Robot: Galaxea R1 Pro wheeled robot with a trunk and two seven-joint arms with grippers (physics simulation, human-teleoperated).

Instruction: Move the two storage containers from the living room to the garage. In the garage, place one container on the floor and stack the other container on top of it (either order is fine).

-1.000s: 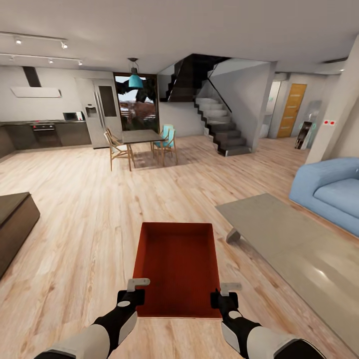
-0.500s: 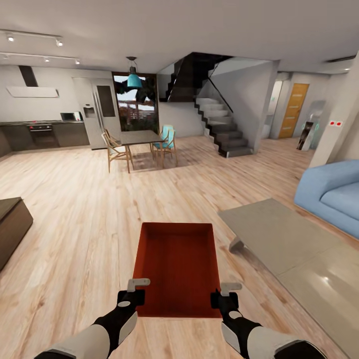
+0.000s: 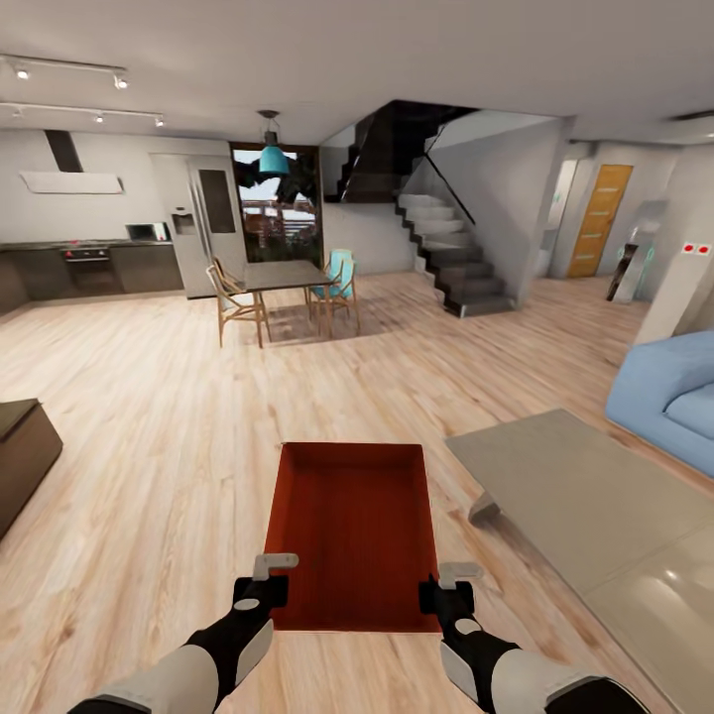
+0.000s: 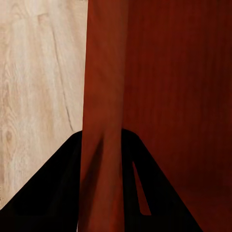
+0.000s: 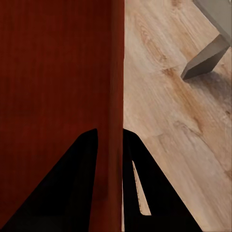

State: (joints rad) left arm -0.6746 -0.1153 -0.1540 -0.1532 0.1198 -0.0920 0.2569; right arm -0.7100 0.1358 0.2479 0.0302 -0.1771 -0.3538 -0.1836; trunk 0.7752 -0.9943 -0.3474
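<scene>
**Desk:** What is nearest the lens?

**Reporter:** A robot's two arms carry one orange-red storage container [image 3: 352, 531] above the light plank floor [image 3: 149, 476] of the living room. The left gripper [image 3: 266, 583] is clamped on the container's left wall, its fingers [image 4: 63, 193] straddling the thin panel; the right gripper [image 3: 448, 587] pinches the right wall likewise, one finger on either face. The bin rides open side up, level, and looks empty.

**Desk:** And beyond?

**Reporter:** A low grey table [image 3: 595, 516] lies just off the bin's right side, a blue sofa [image 3: 674, 397] behind it, a dark cabinet [image 3: 20, 456] at the left edge. Farther off stand a dining table with chairs [image 3: 283, 288], a kitchen wall, a staircase [image 3: 446, 248] and a wooden door [image 3: 603, 218].

**Desk:** The risk?

**Reporter:** Likely two. The walls are thin and held only at the near end, so a jolt or uneven arm motion could twist the bin loose. A tight turn could clip the low table's corner.
</scene>
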